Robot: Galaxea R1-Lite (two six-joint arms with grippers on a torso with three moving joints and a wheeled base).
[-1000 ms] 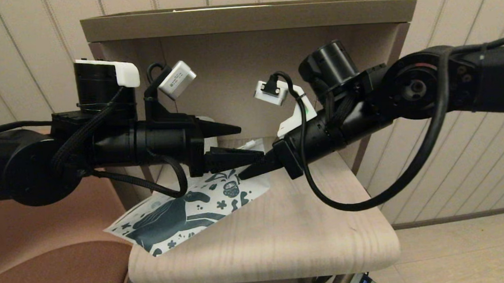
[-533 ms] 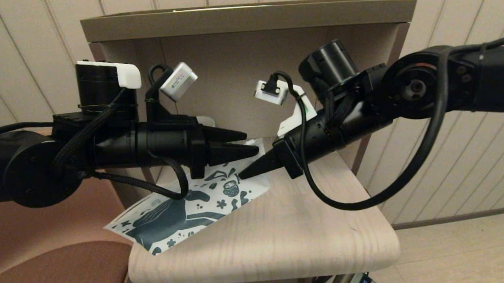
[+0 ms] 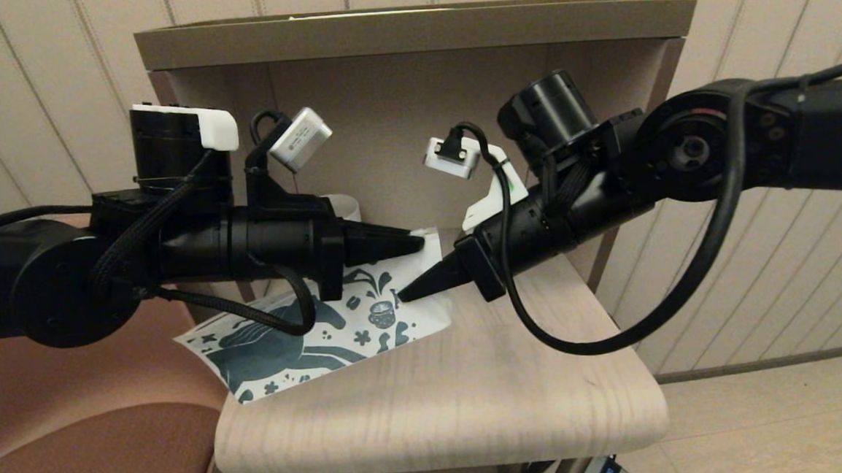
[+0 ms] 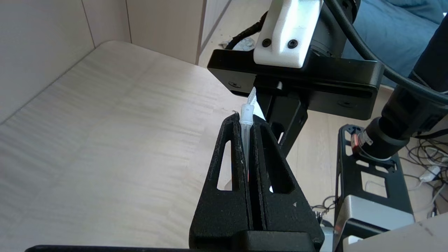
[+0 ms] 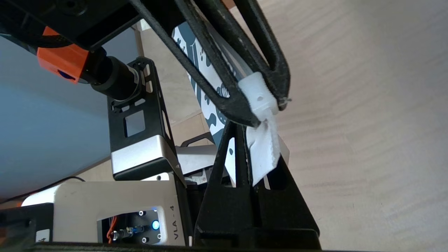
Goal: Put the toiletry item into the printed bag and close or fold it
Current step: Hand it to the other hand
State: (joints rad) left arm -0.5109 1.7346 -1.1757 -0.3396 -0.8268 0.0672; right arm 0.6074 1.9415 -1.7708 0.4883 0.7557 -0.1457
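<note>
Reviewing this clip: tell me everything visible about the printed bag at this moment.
The printed bag is a flat white pouch with a dark teal horse, cup and small flowers. It hangs tilted above the wooden table, its lower corner past the table's left edge. A white zip slider sits on its top edge. The left gripper is shut on that top edge at the slider; the right gripper is shut on the bag's corner just below.

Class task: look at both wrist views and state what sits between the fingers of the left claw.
The printed bag's top edge with its white zip slider sits pinched there in the left claw, seen in both wrist views.
</note>
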